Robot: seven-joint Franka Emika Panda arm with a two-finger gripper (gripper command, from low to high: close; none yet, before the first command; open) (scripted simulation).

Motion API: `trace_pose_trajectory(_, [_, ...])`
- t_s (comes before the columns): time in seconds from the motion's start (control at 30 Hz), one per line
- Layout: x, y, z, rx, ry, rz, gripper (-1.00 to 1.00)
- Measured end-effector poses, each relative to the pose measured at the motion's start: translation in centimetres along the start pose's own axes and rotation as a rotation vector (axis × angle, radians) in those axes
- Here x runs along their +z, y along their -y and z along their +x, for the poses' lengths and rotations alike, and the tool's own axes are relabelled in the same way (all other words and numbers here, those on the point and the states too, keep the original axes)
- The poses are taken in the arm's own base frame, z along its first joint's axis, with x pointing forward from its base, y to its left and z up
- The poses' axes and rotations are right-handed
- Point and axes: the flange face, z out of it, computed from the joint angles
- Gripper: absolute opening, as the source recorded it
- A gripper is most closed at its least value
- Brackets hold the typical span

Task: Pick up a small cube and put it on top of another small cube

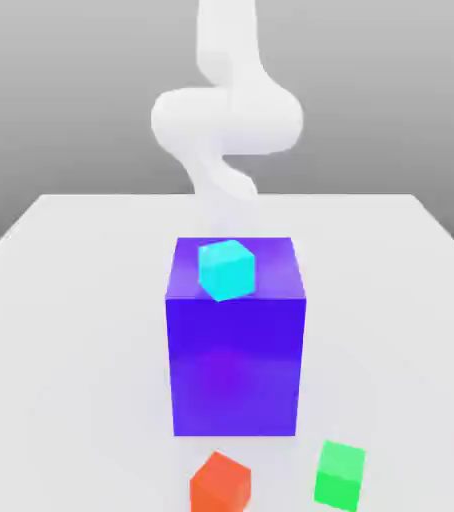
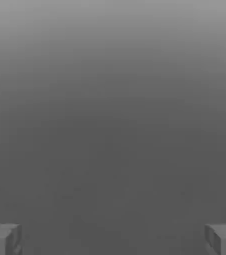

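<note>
Ok so, exterior view: sits off arm, up above worktop [image 1: 391, 300], tilted down a bit, facing big blue box [image 1: 236, 365] pretty much head-on. Box's front and top both in shot, arm [image 1: 227, 120] behind box, so cam's on opposite side of box from arm. Fairly close too, orange cube [image 1: 221, 485] in front of box gets cut by frame edge. Hand view: rides on hand, looks out past pincer [image 2: 113, 240], fingertips super close to lens. Rest just plain grey, can't tell which way it faces relative to box, or what both views share.

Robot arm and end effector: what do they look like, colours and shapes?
The arm is plain white, with smooth, rounded segments and no cables or markings visible. The end effector has two grey, blocky fingers with angular edges.
</note>
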Motion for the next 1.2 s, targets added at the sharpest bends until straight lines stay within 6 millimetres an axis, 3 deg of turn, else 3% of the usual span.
trace_pose_trajectory(0.17, [8.8,3.5,-4.0,-0.112,0.085,-0.094,0.00])
trace_pose_trajectory(0.33, [16.8,5.9,-9.5,-0.226,0.178,-0.166,0.00])
trace_pose_trajectory(0.53, [25.4,7.1,-18.0,-0.366,0.304,-0.228,0.00])
trace_pose_trajectory(0.63, [28.8,7.4,-23.5,-0.447,0.377,-0.243,0.00])
trace_pose_trajectory(0.83, [34.6,5.8,-33.5,-0.565,0.525,-0.274,0.00])
trace_pose_trajectory(1.0, [37.4,3.6,-42.8,-0.660,0.665,-0.279,0.00])
trace_pose_trajectory(1.13, [41.1,1.2,-46.9,-0.676,0.696,-0.277,0.00])
trace_pose_trajectory(1.17, [42.0,0.6,-47.6,-0.678,0.697,-0.278,-1.00])
trace_pose_trajectory(1.2, [42.0,0.6,-47.6,-0.678,0.697,-0.278,-1.00])
